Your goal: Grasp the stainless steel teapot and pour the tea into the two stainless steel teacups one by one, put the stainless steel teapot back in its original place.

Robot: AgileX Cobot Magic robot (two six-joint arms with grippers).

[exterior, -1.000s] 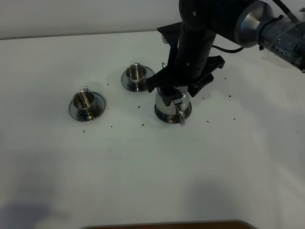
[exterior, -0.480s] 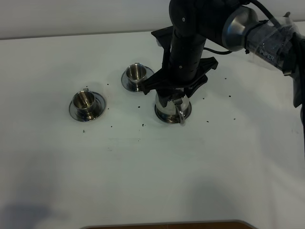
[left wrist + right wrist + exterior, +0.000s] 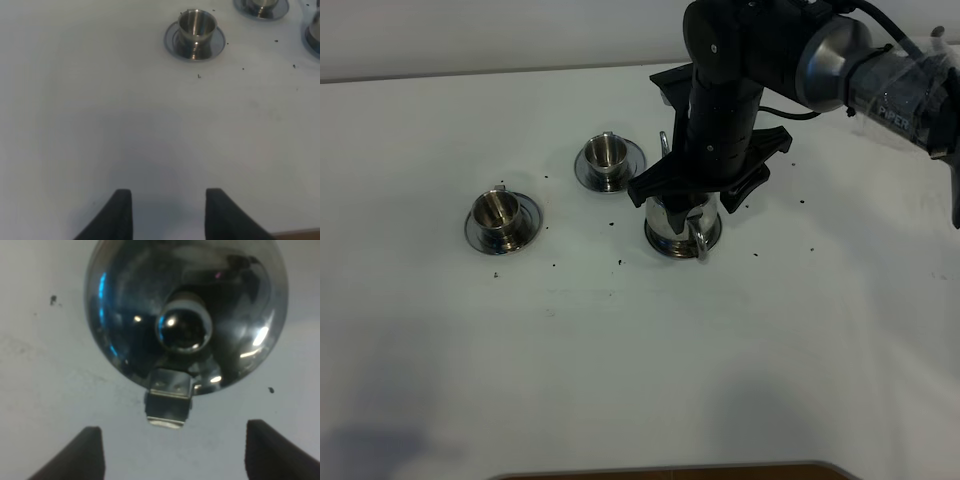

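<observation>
Right gripper (image 3: 178, 452), jaws spread wide, hovers directly above stainless steel teapot (image 3: 185, 315), gripping nothing. Left gripper (image 3: 170, 215), jaws parted, over worktop (image 3: 75, 125).

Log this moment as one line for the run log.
right gripper: open above teapot, not gripping | teapot: upright | cups: both on saucers | left gripper: open, over bare table
</observation>
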